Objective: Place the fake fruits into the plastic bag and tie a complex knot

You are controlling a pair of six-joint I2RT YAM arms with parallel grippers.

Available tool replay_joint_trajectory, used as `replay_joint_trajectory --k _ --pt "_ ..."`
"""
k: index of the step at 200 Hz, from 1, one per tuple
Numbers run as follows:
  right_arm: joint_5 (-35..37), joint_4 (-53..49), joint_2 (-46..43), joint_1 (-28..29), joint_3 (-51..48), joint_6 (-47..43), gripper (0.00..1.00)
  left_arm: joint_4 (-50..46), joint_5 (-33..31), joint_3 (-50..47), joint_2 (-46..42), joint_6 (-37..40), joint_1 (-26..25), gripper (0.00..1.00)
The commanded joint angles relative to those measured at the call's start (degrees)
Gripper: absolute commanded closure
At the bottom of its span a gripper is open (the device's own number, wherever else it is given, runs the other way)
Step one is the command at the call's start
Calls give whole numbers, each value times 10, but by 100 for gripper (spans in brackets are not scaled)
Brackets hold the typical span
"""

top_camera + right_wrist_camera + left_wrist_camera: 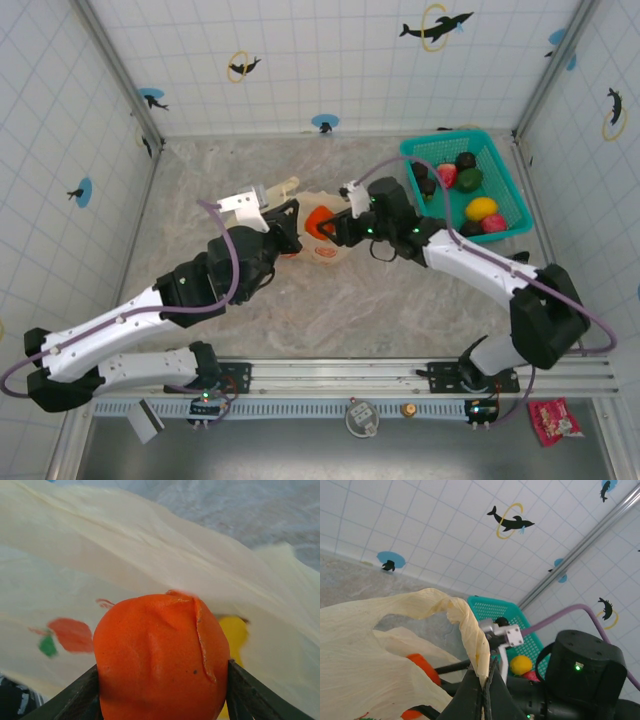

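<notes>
The left end effector (pixel 485 682) is clenched on the rim of the plastic bag (pixel 365 645), holding its mouth up off the surface (pixel 400 300). The right end effector (pixel 162 700) grasps an orange fake fruit (pixel 160 655) right at that opening. The film is thin and slick, so it could slide out of the pinch; the mouth would then sag and the orange would drop outside. On release, the right fingers may also snag the film and drag the bag. More fruits lie in the teal mesh basket (pixel 500 165).
</notes>
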Motion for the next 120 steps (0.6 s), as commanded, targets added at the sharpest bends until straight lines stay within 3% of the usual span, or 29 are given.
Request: replay_joint_trajectory --k 1,18,26,40,55,89,120 --pt "-15 43 56 11 68 26 39 -6 10 -5 -10 6 1 100" --pt "-59 64 105 19 108 60 36 -5 7 -5 -13 10 2 100" --pt "-69 67 121 26 120 67 32 -6 1 -6 -14 11 2 100" --pt "-60 65 131 35 125 65 15 -10 -10 -7 -18 11 2 100" --pt "-46 74 123 35 105 61 10 -17 -19 -7 -21 6 2 100" --pt "-45 82 91 16 67 66 11 -20 -22 -14 -27 1 2 100" --pt "-51 101 48 -4 33 79 27 -20 -25 -16 -25 0 2 100"
